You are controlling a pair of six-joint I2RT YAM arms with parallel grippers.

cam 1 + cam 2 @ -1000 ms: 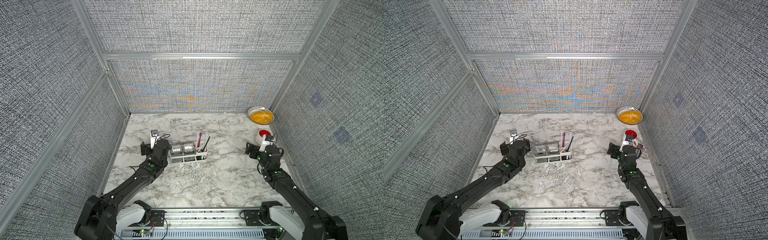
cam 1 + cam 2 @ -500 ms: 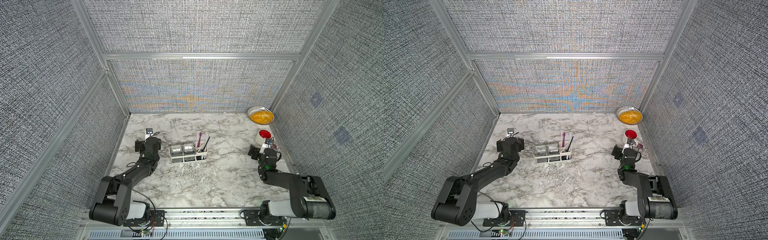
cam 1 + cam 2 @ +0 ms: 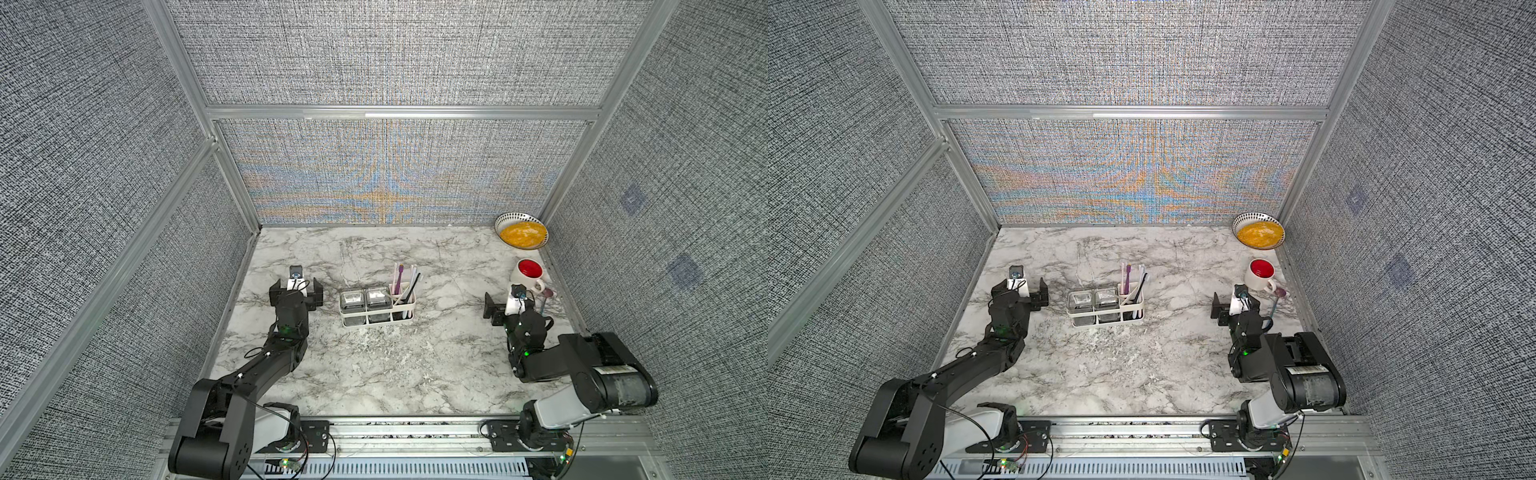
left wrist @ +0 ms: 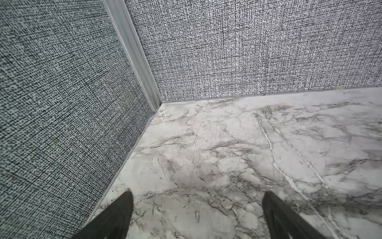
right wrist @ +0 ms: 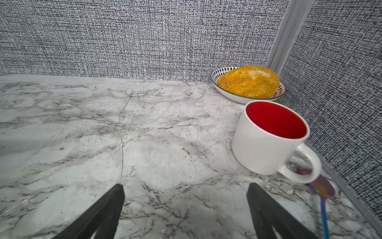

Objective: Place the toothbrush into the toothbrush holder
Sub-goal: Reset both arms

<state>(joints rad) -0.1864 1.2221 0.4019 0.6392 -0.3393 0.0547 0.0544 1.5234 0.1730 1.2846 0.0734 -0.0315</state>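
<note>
- Change: both arms have folded back toward their bases. The left gripper [image 3: 296, 296], a second ago just beside the toothbrush holder [image 3: 376, 307], now stands apart from it, nearer the side wall. The right gripper [image 5: 186, 188] has drawn back a little from the mug [image 5: 266, 140]
- Tools: in each wrist view the two fingers are spread wide with only bare table [image 3: 374, 374] between them, so both grippers are open and empty
- Task's thing: a purple toothbrush [image 3: 399, 279] leans among other brushes [image 3: 411, 286] in the holder's end compartment, on the right arm's side. The other two compartments carry clear cups [image 3: 365, 300]. Holder and brushes sit as they did a second ago
- Meaning: no brush lies loose on the table in either top view, so we judge the placing done and the arms to be retreating to rest
- Hidden: we cannot tell which of the standing brushes is the one the task means, and their lower ends are lost inside the compartment
- Hidden: the holder appears in neither wrist view, and in both top views the wrist camera covers part of each gripper
- Cut off: the spoon [image 5: 322, 186] beside the mug's handle runs out of the right wrist view, and the arm masks part of it from above
- Unclear: what the yellow heap in the bowl [image 3: 505, 220] is, we cannot make out
</note>
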